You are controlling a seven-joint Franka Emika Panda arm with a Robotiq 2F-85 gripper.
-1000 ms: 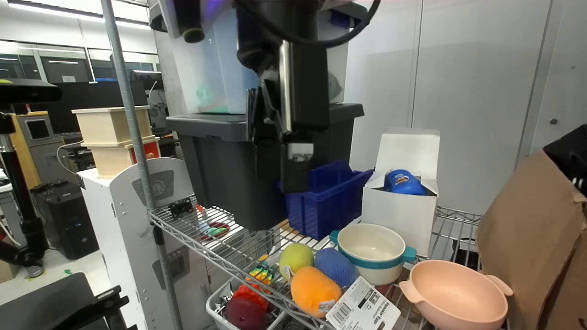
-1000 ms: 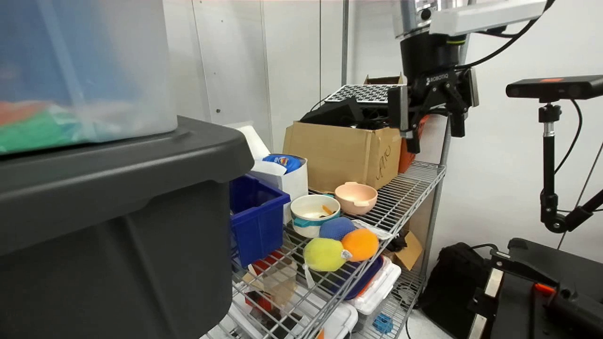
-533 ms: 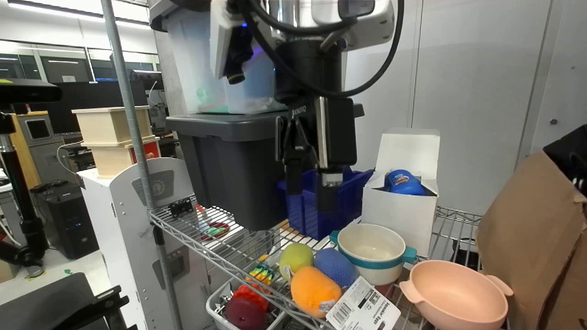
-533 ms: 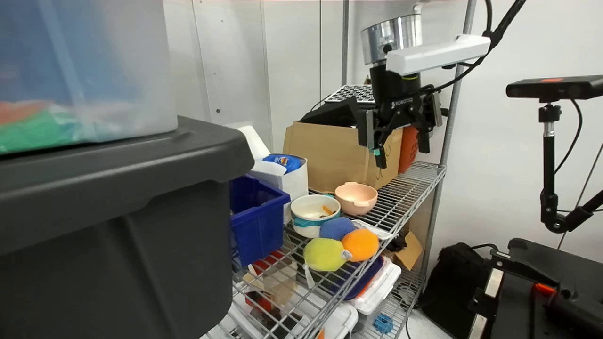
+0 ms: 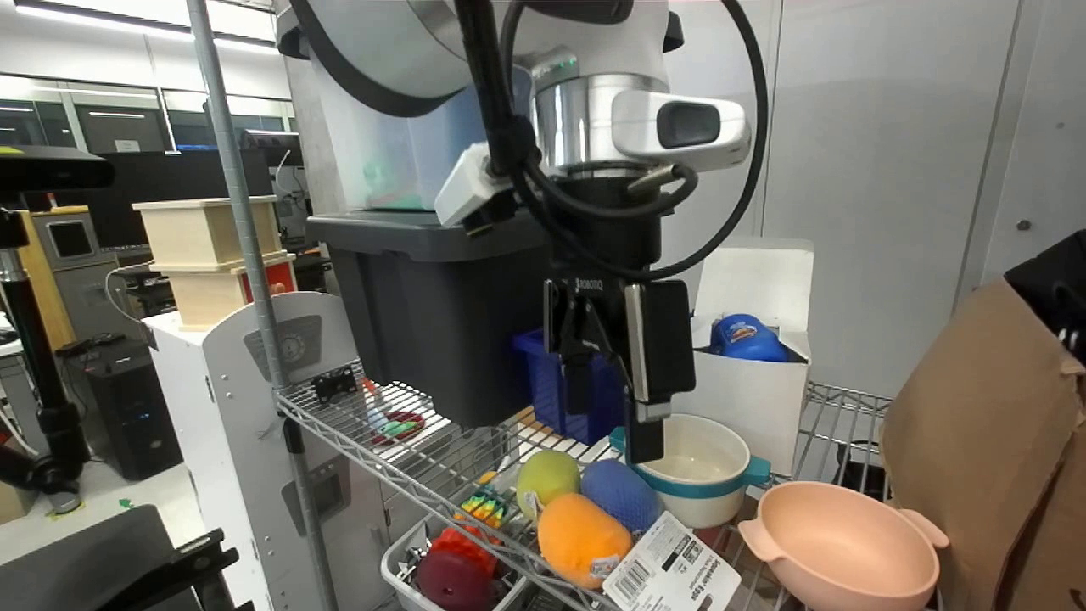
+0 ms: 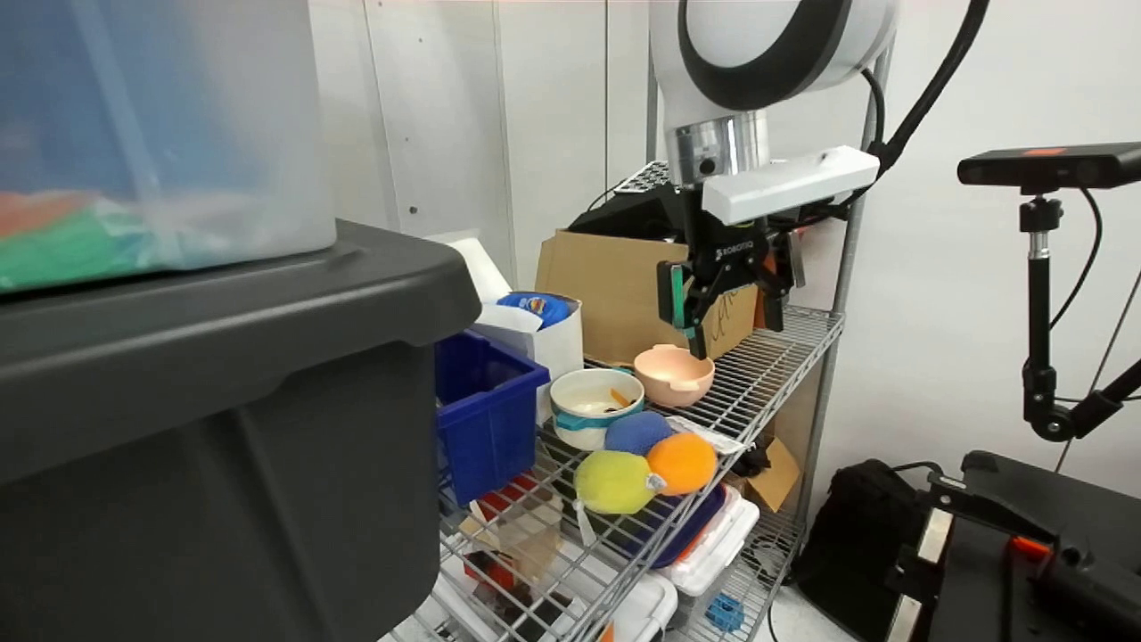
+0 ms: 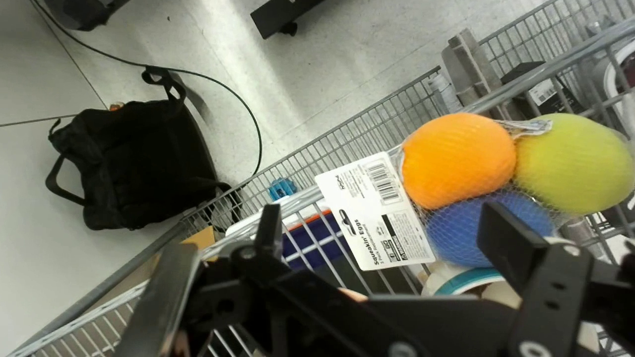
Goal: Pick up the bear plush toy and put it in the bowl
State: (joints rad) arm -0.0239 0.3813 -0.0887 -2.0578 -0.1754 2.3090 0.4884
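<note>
The gripper [image 5: 612, 426] hung with jaws apart, empty, higher than the pink bowl [image 5: 848, 547] and to one side. No bear plush showed

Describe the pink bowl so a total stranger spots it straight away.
Find the wire shelf, then the big brown cardboard box on it. Beside that box sits the pink bowl. Unlike the neighbouring cream bowl with its teal band, it is plain salmon-pink, handles included.
</note>
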